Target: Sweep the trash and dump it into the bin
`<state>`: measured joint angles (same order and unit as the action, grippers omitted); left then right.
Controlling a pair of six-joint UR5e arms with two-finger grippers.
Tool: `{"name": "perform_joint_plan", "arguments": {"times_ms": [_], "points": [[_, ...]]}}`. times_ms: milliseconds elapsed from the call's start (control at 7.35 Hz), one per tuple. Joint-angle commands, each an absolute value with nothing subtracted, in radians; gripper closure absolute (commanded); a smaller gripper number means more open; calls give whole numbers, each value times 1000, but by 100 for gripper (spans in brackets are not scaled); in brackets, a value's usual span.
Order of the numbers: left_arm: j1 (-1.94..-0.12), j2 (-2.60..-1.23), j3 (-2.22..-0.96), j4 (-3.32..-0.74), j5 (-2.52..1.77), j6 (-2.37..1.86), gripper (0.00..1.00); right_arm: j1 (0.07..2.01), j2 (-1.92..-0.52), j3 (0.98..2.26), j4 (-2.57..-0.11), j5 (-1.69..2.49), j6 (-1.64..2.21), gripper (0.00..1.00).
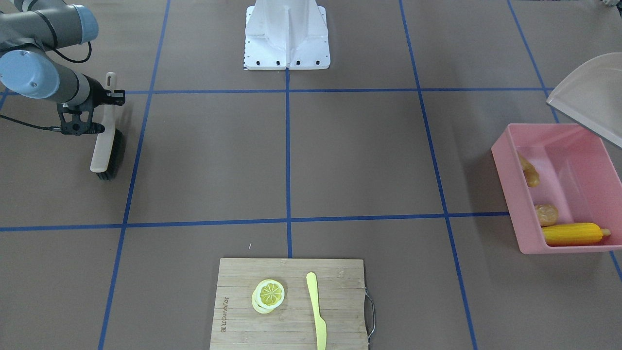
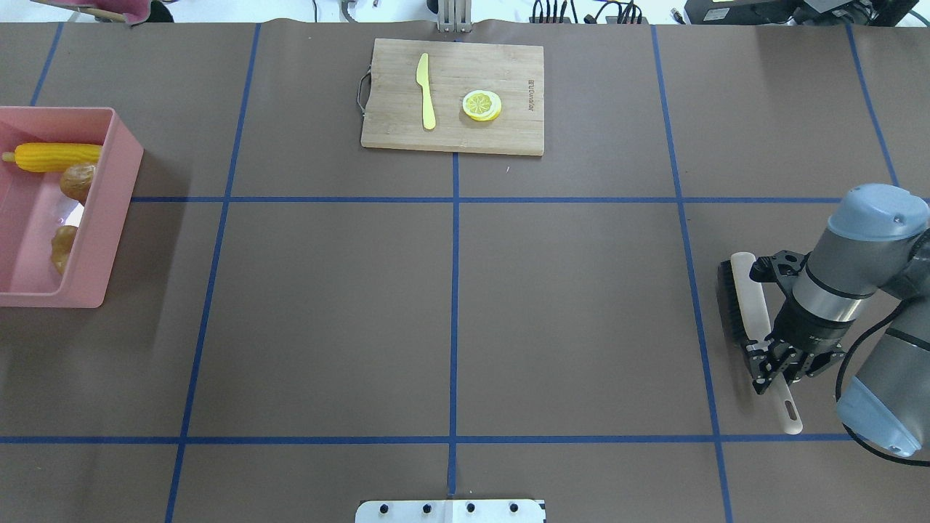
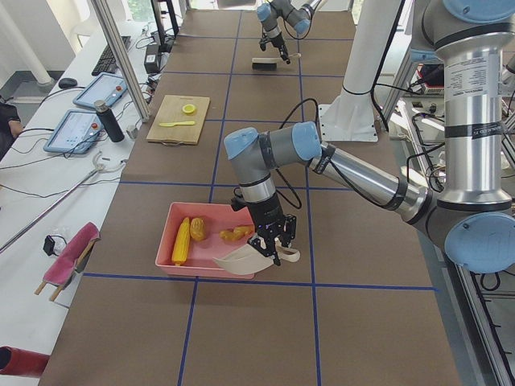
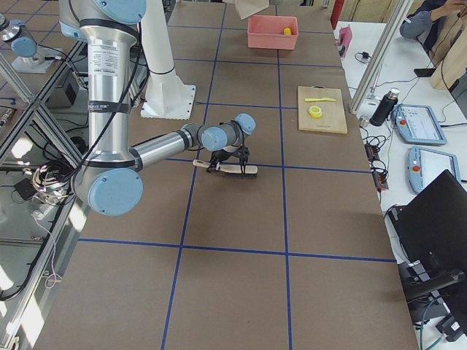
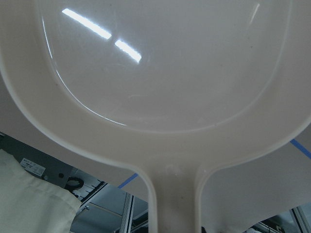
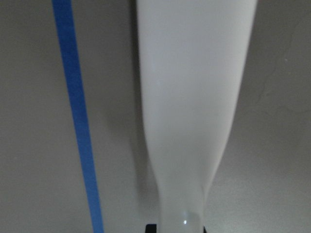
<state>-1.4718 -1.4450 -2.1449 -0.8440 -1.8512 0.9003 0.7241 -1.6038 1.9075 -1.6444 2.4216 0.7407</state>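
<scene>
— What's on the wooden cutting board [image 1: 340,291]?
— A lemon slice [image 1: 268,295] and a yellow-green knife [image 1: 316,311]. They lie side by side and apart, with the knife nearer the board's metal handle [image 1: 372,311].
— And the board itself?
— It lies flat on the brown table [image 1: 364,160]. A blue tape line [image 1: 287,160] runs up to its edge, one of several marking the top into squares.
— Anything beside the table?
— Two tablets [image 4: 417,124], a dark bottle [image 4: 381,108] and an open laptop [image 4: 438,219] on a white bench.
</scene>
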Motion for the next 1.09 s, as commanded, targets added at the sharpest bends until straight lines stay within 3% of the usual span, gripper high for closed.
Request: {"name": "perform_joint_plan", "arguments": {"times_ms": [0,408,952], "points": [[-1653,-1452,-2206,-889,-1867,1009,100,724,-1594,1904,-1646,2424,739,0],[-1655,-1509,-2182,-1078,-2124,877,100,811,-1591,1920,-1652,2448,738,0],[-1415,-1697,-2113,-1150,-2379,726,100,1124,-1592,1924,-1646,2308,633,0]]}}
